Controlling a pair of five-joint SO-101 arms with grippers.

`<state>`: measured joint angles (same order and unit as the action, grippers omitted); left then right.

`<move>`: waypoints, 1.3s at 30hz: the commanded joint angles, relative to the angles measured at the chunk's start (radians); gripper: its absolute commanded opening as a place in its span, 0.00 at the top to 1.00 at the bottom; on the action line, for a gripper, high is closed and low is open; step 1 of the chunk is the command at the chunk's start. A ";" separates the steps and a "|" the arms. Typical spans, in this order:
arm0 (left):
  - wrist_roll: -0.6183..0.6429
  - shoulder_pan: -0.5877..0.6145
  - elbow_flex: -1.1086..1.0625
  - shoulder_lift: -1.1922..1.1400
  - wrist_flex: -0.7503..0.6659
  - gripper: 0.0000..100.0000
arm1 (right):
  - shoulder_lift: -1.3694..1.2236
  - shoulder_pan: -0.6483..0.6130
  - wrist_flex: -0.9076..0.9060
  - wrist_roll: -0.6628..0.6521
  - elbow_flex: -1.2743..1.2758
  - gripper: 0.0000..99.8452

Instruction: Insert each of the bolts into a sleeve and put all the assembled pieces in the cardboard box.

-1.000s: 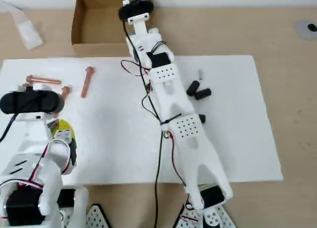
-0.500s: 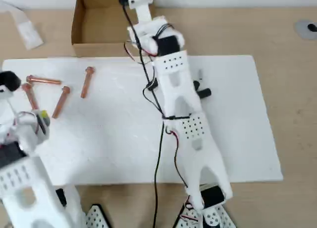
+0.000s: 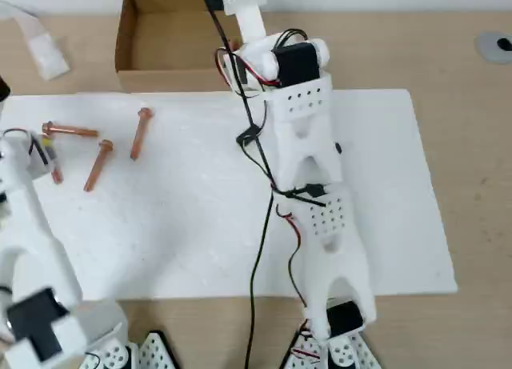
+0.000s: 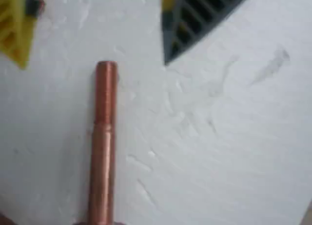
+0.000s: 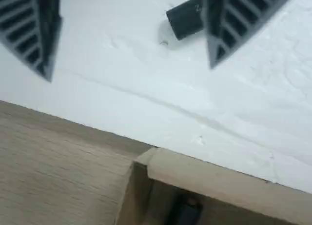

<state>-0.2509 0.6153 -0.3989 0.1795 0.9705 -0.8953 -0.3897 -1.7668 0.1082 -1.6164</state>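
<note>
A wooden bench carries a white mat, with the box at the mat's far edge. The bolts lie loose on the mat, out from the box's left front corner as seen from above. The left tool hangs over one bolt, fingers apart and holding nothing. The bolt's plain end sits between the fingertips and its shank runs away from them. The step looks like picking up this bolt. To do it well, the tool should shift along the shank, close square across it so it cannot roll, and leave the plain end sticking out for a sleeve. The right tool is also spread and empty, over the mat's edge just beside the box. A black sleeve lies by one finger, its end showing between the two.
</note>
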 commanded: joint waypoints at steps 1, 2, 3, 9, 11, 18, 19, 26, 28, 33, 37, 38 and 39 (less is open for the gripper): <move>-0.002 0.006 0.172 -0.120 0.035 0.80 | 0.082 0.016 -0.021 -0.011 -0.044 0.75; 0.000 0.003 0.209 -0.159 0.055 0.80 | 0.082 0.016 -0.021 -0.011 -0.044 0.75; 0.005 -0.003 0.247 -0.194 0.075 0.80 | 0.081 0.016 -0.021 -0.011 -0.042 0.75; 0.077 -0.006 0.440 -0.371 0.180 0.80 | 0.079 0.016 -0.021 -0.011 -0.035 0.75; 0.081 -0.008 0.479 -0.417 0.189 0.80 | 0.084 0.016 -0.021 -0.011 -0.005 0.75; 0.081 -0.011 0.575 -0.532 0.184 0.80 | 0.084 0.016 -0.021 -0.011 0.038 0.75; 0.081 -0.011 0.588 -0.550 0.183 0.80 | 0.084 0.016 -0.021 -0.011 0.038 0.75; 0.081 -0.011 0.677 -0.693 0.184 0.80 | 0.082 0.016 -0.021 -0.011 0.038 0.75; 0.081 -0.011 0.687 -0.722 0.184 0.80 | 0.081 0.016 -0.021 -0.011 0.038 0.75; 0.083 -0.014 0.687 -0.760 0.183 0.80 | 0.081 0.016 -0.021 -0.011 0.038 0.75; 0.084 -0.023 0.680 -0.769 0.137 0.84 | 0.079 0.016 -0.021 -0.011 0.038 0.75; 0.091 -0.023 0.686 -0.773 0.130 0.86 | 0.079 0.016 -0.021 -0.011 0.038 0.75; 0.109 -0.023 0.686 -0.773 0.124 0.88 | 0.079 0.016 -0.021 -0.011 0.038 0.75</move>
<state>-0.1741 0.6076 0.2516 -0.5769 1.1515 -0.8922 -0.3913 -1.7683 0.1082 -1.5796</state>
